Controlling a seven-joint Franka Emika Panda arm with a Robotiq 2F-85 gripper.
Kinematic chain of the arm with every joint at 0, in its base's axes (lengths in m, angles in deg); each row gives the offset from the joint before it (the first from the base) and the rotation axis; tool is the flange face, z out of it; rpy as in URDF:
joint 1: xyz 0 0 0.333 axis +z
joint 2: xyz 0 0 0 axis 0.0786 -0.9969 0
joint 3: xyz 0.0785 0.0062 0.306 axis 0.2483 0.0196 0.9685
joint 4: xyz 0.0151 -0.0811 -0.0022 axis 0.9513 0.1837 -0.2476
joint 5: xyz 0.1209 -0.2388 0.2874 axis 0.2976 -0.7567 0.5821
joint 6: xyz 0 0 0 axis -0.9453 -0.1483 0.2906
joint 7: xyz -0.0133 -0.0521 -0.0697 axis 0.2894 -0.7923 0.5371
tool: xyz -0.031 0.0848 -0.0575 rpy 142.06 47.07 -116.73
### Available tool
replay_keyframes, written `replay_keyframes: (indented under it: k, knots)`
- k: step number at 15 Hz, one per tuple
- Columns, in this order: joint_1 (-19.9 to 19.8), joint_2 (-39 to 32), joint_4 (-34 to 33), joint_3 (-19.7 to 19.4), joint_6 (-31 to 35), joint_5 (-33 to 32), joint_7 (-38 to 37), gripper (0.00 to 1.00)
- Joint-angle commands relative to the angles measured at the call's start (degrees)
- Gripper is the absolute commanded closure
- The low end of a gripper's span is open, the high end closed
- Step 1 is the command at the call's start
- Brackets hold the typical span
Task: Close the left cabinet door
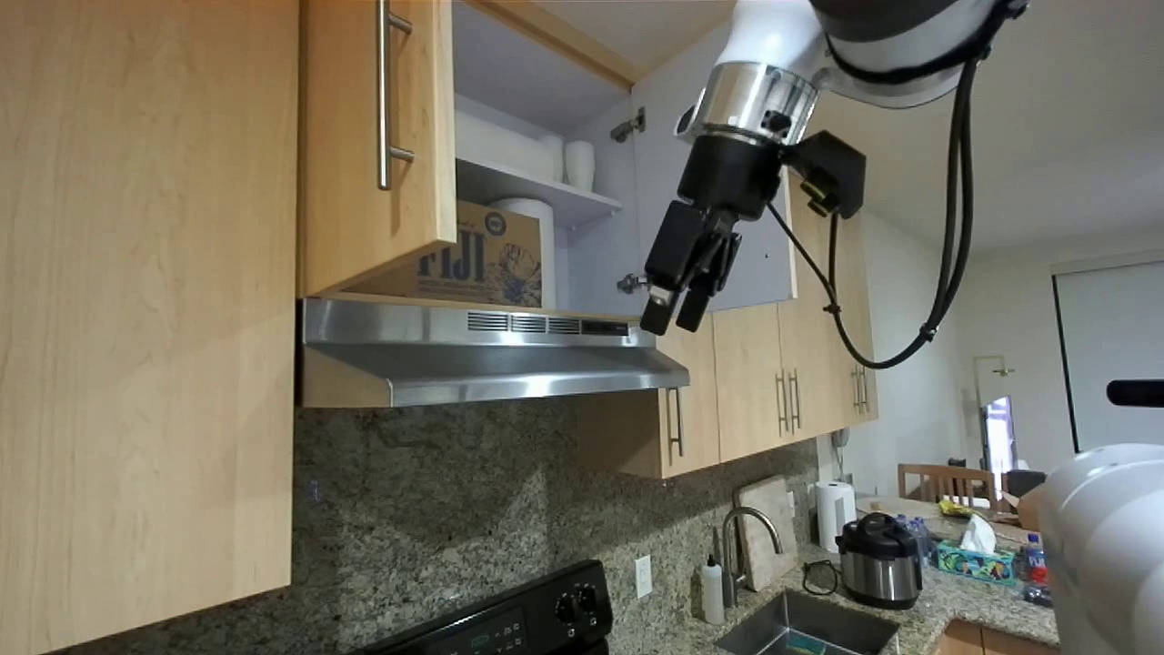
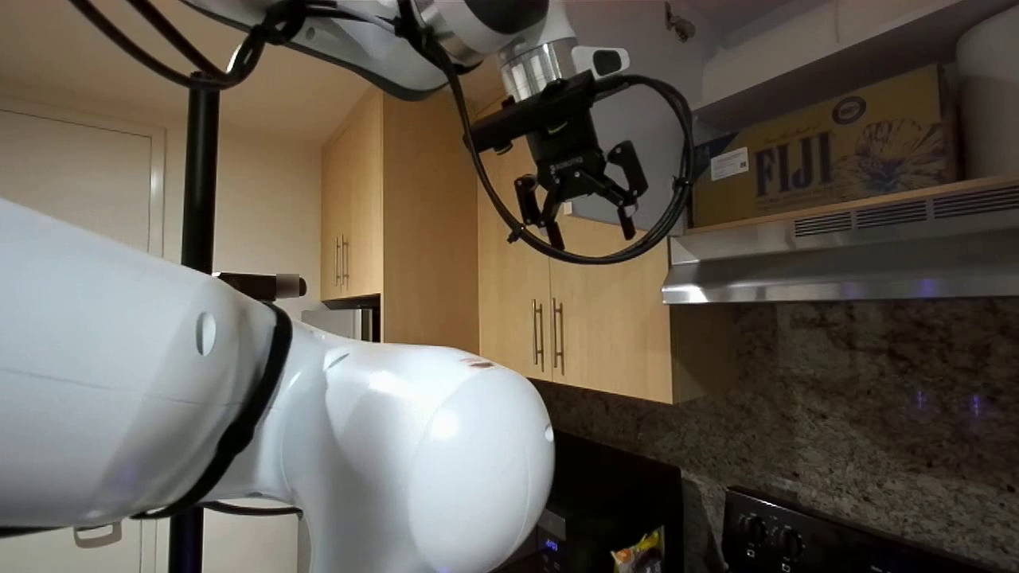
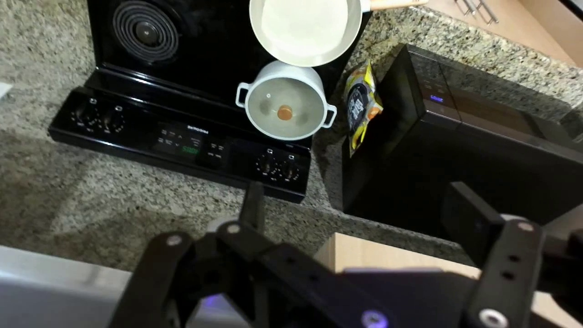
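Note:
The left cabinet door (image 1: 341, 209) is light maple with a vertical bar handle (image 1: 384, 100). It stands swung open at the left of the cabinet above the range hood in an exterior view. Its pale inner face (image 2: 649, 143) appears to show left of the FIJI box, partly behind the arm and cable. My gripper (image 1: 673, 314) is open and empty, pointing down in front of the cabinet. It also shows open in an exterior view (image 2: 591, 231), overlapping that inner face; I cannot tell the distance between them. In the wrist view its open fingers (image 3: 355, 196) hang above the stove; the door is not recognisable there.
The other door (image 1: 659, 155) is open, its inner face showing. A FIJI box (image 1: 491, 255) sits inside the cabinet above the steel hood (image 1: 427, 323). A tall wood panel (image 1: 145, 300) stands beside. The stove with pots (image 3: 287, 109) and a microwave (image 3: 455, 150) lie below.

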Motion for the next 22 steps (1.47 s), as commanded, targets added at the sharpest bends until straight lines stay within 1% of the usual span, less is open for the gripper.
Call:
replay_keyframes:
  k: [1, 3, 7, 9, 10, 15, 20, 22]
  knots:
    - [0.2, 0.9, -0.1, 0.9, 0.1, 0.8, 1.2, 0.00]
    - [1.4, 2.6, 0.2, 1.6, 0.1, 0.9, 1.3, 0.00]
    - [1.6, 3.3, 0.7, 1.7, 0.3, 0.9, 1.4, 0.00]
    - [1.6, 3.8, 0.6, 3.1, 2.0, -0.1, 1.8, 0.00]
    - [2.3, 3.8, 0.3, 4.0, 3.2, -0.1, 2.2, 0.00]
    - [2.3, 2.4, -1.5, 9.8, 12.9, -0.3, -0.2, 0.00]
    - [3.2, 1.2, -5.3, 13.6, 16.9, -0.1, -0.3, 0.00]
    - [2.4, 0.6, -6.5, 14.9, 19.7, -0.3, -1.3, 0.00]
